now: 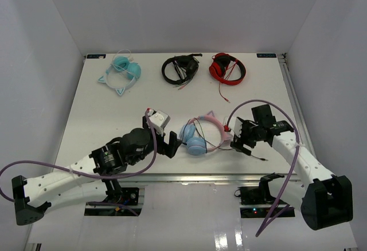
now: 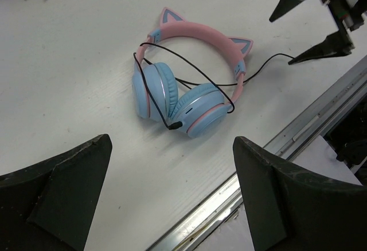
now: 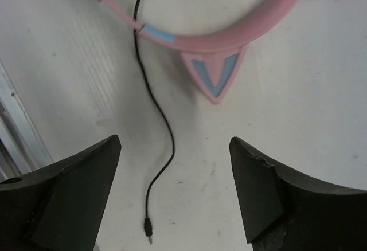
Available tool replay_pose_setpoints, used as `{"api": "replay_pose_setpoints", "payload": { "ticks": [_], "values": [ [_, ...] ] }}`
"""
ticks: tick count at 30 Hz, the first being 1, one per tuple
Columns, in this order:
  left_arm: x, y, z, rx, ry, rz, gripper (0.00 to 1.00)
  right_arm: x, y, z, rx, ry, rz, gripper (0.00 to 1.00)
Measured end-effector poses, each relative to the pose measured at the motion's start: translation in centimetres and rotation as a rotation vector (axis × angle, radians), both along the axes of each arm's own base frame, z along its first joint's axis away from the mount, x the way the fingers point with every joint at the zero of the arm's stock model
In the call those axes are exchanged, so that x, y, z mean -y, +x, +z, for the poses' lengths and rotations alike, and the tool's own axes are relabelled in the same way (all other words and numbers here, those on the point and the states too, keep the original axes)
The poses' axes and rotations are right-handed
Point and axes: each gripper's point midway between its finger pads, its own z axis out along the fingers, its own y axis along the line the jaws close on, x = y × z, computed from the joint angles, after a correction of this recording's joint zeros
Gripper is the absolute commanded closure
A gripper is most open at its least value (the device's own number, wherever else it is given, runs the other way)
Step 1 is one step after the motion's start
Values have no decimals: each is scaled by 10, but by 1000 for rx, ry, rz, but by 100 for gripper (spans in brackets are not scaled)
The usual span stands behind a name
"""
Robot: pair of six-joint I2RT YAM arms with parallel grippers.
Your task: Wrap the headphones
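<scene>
Headphones [image 1: 196, 145] lie between left end effector [image 1: 174, 146] and right end effector [image 1: 234, 138] (both wide, empty).

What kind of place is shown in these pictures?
Probably a robot lab test cell: a white table boxed in by plain white walls, a left arm and right arm mounted at its near edge, the headphones lying between them.

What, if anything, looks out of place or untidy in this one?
The headphones look only half wrapped. The cable loops loosely over the band and cups, and its tail trails away loose, with the plug lying free in front of the open right gripper. Nothing looks damaged.
</scene>
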Motion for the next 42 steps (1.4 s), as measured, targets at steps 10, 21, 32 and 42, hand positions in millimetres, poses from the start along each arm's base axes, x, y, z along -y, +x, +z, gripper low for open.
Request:
{"api": "replay_pose_setpoints", "payload": {
  "ticks": [10, 21, 32, 42],
  "values": [
    [-29, -14, 11, 33, -70, 1, 2, 42, -20, -55, -79, -209, -81, 33],
    [-52, -24, 20, 73, -152, 8, 2, 48, -7, -71, -105, -256, -152, 92],
    [-56, -23, 16, 71, -148, 26, 2, 10, 54, 34, 346, -278, 92, 91],
    [-60, -20, 17, 77, -151, 55, 2, -89, 38, -6, 468, -355, 592, 91]
  ]
}}
